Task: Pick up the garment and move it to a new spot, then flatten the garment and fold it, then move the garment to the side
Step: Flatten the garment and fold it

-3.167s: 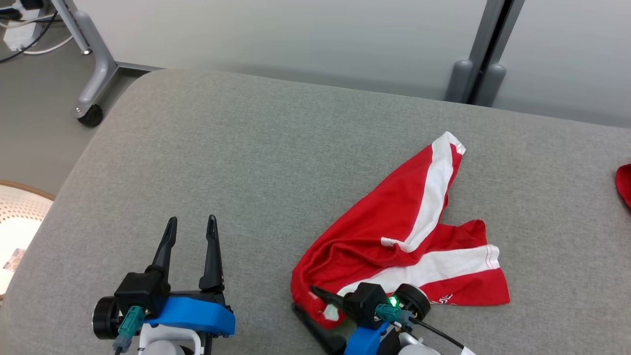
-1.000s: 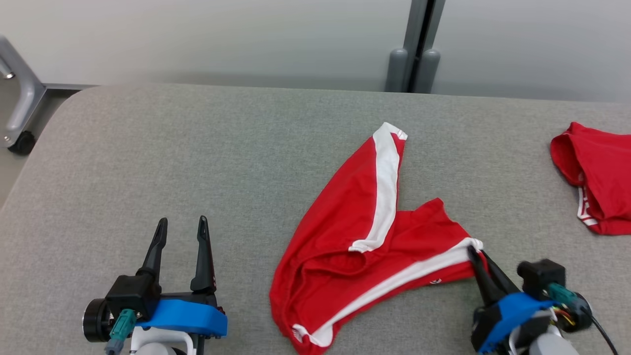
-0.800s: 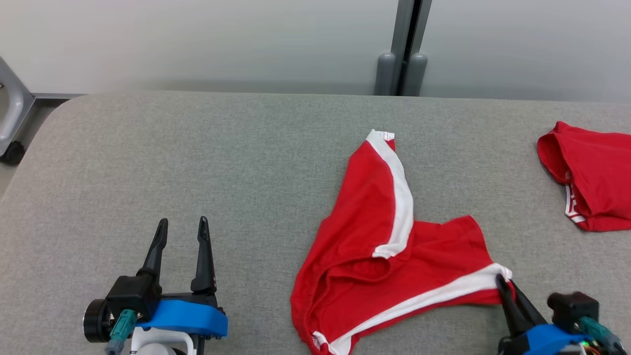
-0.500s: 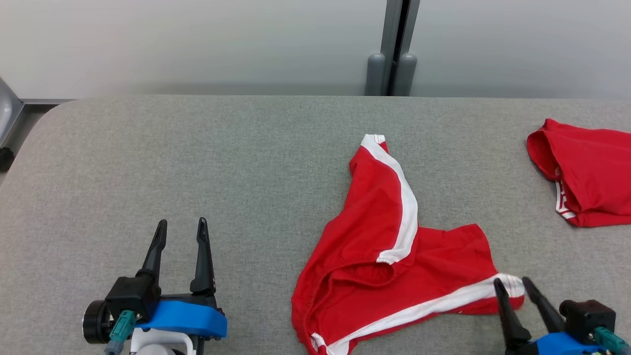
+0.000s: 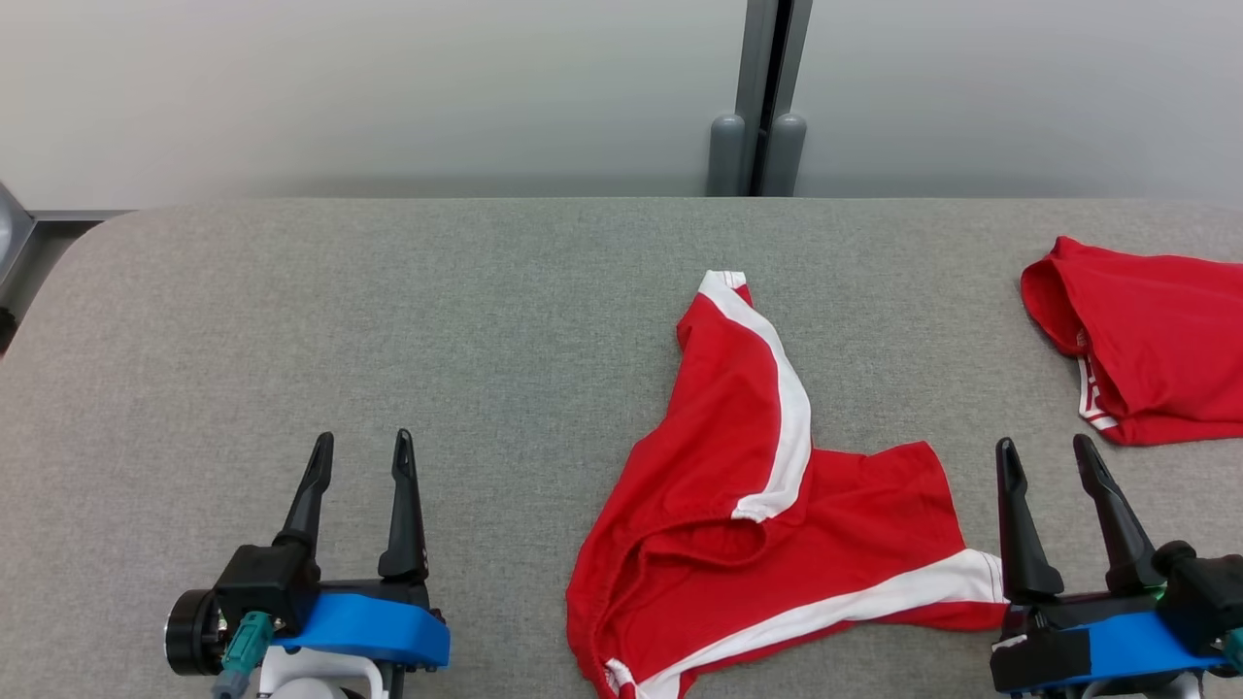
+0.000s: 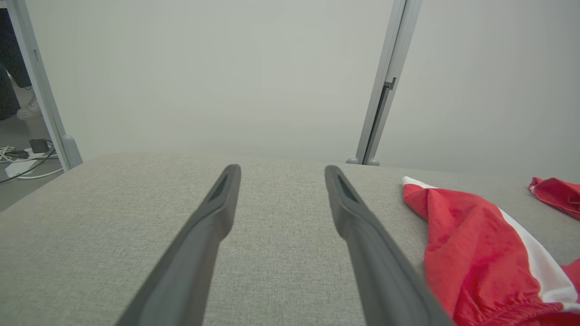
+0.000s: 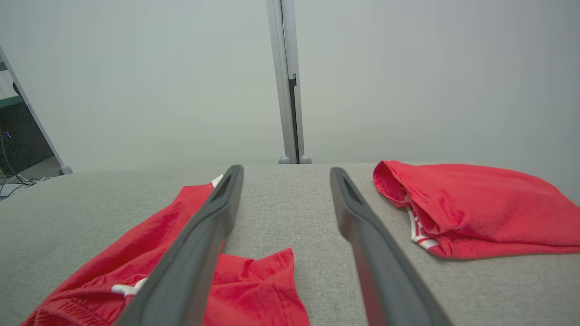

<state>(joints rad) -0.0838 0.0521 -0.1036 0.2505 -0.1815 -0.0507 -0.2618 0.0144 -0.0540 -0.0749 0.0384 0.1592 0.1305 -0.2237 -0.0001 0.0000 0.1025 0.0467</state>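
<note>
1. Grey padded surface (image 5: 437, 311) ran wide under a pale wall (image 5: 388, 87). A grey post (image 5: 757, 97) stood at its far edge.
2. Garment (image 5: 777, 544), red with white stripes, lay rumpled right of centre. One leg pointed far, the other right, and the waist was bunched at the near side. It was not yet flat.
3. Right gripper (image 5: 1043, 444) sat just right of the right leg's hem, fingers apart and holding nothing. Judged well placed to take that hem for spreading.
4. Left gripper (image 5: 363, 439) sat well left of the garment, fingers apart and empty. Probably parked for two-handed flattening.
5. Other red piece (image 5: 1156, 340) lay at the far right, apart from the garment. Judged to limit room for spreading that way. Nothing lay between the grippers and the garment.
</note>
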